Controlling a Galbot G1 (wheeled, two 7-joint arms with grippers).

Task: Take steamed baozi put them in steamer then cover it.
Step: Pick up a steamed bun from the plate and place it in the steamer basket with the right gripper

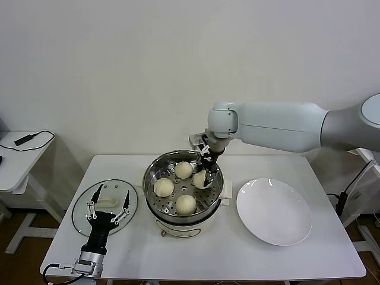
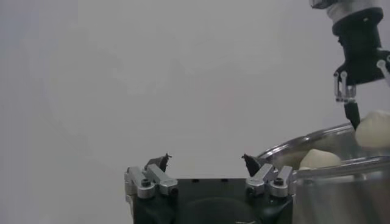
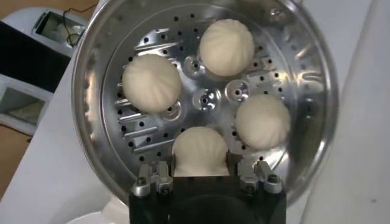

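Gripping the fourth baozi [image 3: 200,150] inside the steamer [image 1: 155,172], right end effector [image 1: 203,175] clamped (left end effector [image 1: 107,209] spread wide)

The right pincer [image 1: 203,176] is down inside the steamer [image 1: 155,173], shut on a bun [image 3: 200,152]. The pot's steel wall rises close behind it. Ahead of it sit three more buns [image 3: 226,47], spread apart from one another, so clear gaps run between them over the tray [image 3: 204,97]. Above it the pot mouth is open. The plate [image 1: 274,211] lies bare on its outer side. The left pincer [image 1: 107,208], fingers spread, hangs over the glass lid [image 1: 80,205], with the pot wall just beside it.
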